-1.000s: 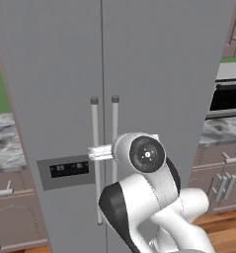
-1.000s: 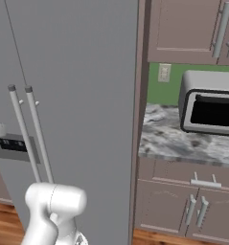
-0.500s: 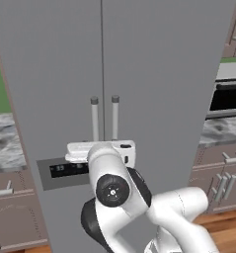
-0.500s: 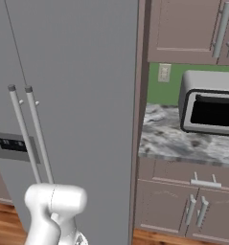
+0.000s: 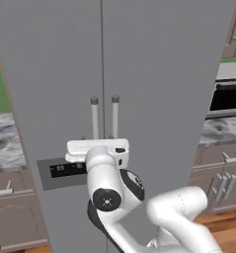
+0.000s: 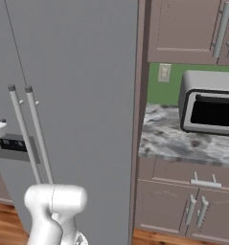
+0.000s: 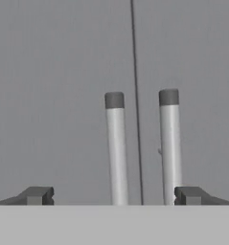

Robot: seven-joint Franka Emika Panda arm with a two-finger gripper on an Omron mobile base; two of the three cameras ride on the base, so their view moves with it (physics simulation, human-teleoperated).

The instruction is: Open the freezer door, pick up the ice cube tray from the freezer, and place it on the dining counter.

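Hand view: my hand [image 7: 114,196] is spread wide, the freezer door [image 7: 58,95] handle [image 7: 117,153] upright at twelve o'clock between my fingertips [image 7: 37,195], long axis vertical.

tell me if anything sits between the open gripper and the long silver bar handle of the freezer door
Nothing visible does. The open two-finger gripper faces the closed tall grey freezer door, and its long silver bar handle rises in the gap between the fingertips, beside the other door's handle.
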